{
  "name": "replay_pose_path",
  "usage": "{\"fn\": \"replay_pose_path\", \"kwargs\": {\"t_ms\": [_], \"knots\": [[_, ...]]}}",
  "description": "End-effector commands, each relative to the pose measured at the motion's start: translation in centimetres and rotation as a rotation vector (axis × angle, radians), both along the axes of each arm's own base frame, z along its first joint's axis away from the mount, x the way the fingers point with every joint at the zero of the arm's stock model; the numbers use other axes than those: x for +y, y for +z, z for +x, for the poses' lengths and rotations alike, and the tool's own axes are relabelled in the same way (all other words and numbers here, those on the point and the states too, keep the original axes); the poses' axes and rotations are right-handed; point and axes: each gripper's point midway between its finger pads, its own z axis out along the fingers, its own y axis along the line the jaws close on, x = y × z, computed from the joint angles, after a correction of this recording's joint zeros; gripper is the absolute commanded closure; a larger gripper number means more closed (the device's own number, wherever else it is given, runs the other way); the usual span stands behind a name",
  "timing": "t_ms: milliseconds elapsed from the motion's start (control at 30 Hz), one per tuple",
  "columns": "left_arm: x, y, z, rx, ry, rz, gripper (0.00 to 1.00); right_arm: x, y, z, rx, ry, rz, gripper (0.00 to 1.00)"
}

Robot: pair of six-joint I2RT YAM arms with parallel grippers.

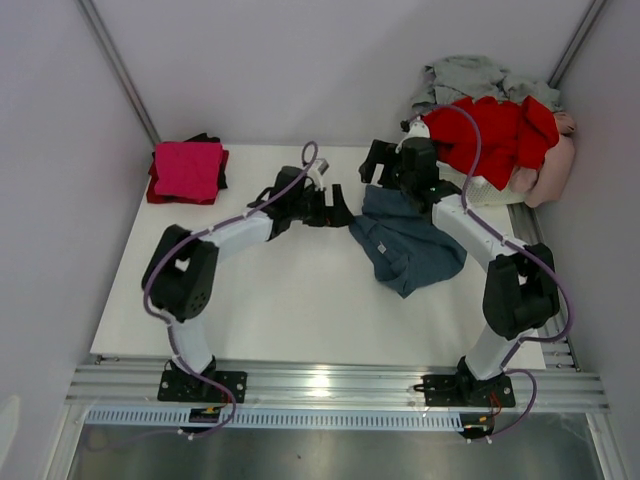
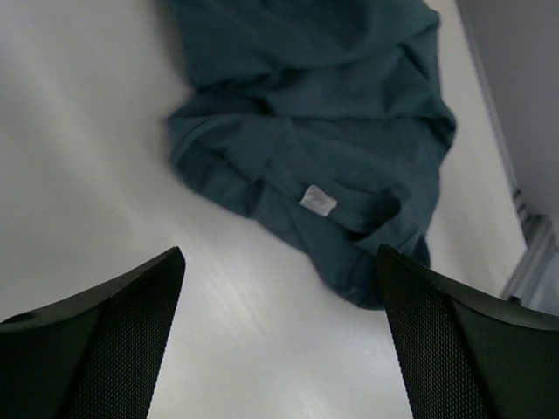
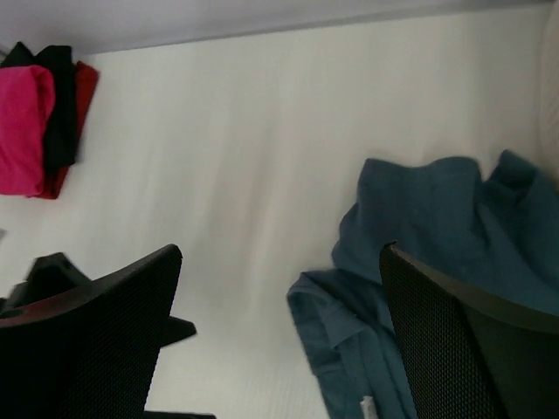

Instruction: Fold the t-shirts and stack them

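Observation:
A slate blue-grey t-shirt (image 1: 405, 245) lies crumpled on the white table, right of centre. My left gripper (image 1: 338, 206) hovers open at its left edge. In the left wrist view the shirt (image 2: 323, 131), with its white neck label (image 2: 317, 201), lies ahead of the open left gripper (image 2: 279, 332), which holds nothing. My right gripper (image 1: 376, 162) hangs open above the shirt's far edge. Its wrist view has the shirt (image 3: 437, 253) under the right finger (image 3: 463, 340), and the right gripper (image 3: 279, 323) is empty. A folded magenta tee (image 1: 187, 168) tops a black and a red one at the back left.
A white basket (image 1: 490, 188) at the back right holds a red tee (image 1: 495, 135), a grey one (image 1: 470, 75) and a pale pink one (image 1: 555, 165). White walls close in the table on the left, back and right. An aluminium rail (image 1: 330, 385) runs along the near edge.

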Motion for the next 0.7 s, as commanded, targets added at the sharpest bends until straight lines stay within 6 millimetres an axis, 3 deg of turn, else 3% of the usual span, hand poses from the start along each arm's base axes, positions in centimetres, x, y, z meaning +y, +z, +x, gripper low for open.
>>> {"fn": "replay_pose_path", "kwargs": {"t_ms": [0,33,67,100,133,167,200,233,300,333,400,433,467,500,667], "knots": [[-5.7,2.5,-1.5,0.073,-0.237,-0.185,0.06,-1.6,9.0,1.1,-0.239,-0.091,-0.134,0.01],[-6.3,2.4,-1.6,0.083,-0.255,-0.191,0.06,-2.9,9.7,1.4,-0.248,-0.172,-0.191,0.0],[-7.6,3.6,-1.6,0.068,-0.287,-0.205,0.07,-3.0,8.9,1.4,-0.222,-0.176,-0.264,0.01],[-8.2,2.7,-1.7,0.083,-0.301,-0.194,0.07,-3.8,10.0,1.5,-0.235,-0.221,-0.291,0.01],[-9.3,4.3,-1.3,0.05,-0.321,-0.208,0.07,-4.0,10.0,1.5,-0.234,-0.227,-0.306,0.01],[-10.0,4.3,-1.3,0.049,-0.331,-0.207,0.07,-4.2,10.6,1.3,-0.246,-0.237,-0.306,0.01],[-10.7,3.5,-2.0,0.082,-0.341,-0.189,0.07,-4.2,10.7,1.2,-0.252,-0.238,-0.301,0.0],[-11.6,3.9,-1.1,0.071,-0.342,-0.19,0.07,-4.1,10.5,1.0,-0.252,-0.237,-0.294,0.01],[-12.2,2.6,-0.8,0.103,-0.323,-0.164,0.08,-4.0,10.7,0.7,-0.255,-0.251,-0.281,0.01],[-12.4,1.5,-0.3,0.121,-0.306,-0.14,0.09,-4.0,10.6,0.6,-0.254,-0.255,-0.283,0.01],[-12.8,1.3,0.2,0.112,-0.294,-0.124,0.1,-3.8,10.8,0.3,-0.258,-0.261,-0.277,0.01],[-12.4,-0.5,0.5,0.143,-0.259,-0.074,0.1,-3.7,10.8,0.2,-0.258,-0.258,-0.275,0.01],[-12.3,-1.1,0.7,0.146,-0.242,-0.046,0.1,-3.6,10.9,0.1,-0.259,-0.255,-0.272,0.01],[-12.5,-0.9,1.1,0.128,-0.233,-0.027,0.1,-3.3,11.0,-0.1,-0.263,-0.25,-0.267,0.01],[-10.0,-3.9,2.4,0.147,-0.104,0.13,0.09,-2.5,10.9,-1.1,-0.266,-0.229,-0.263,0.01]]}}
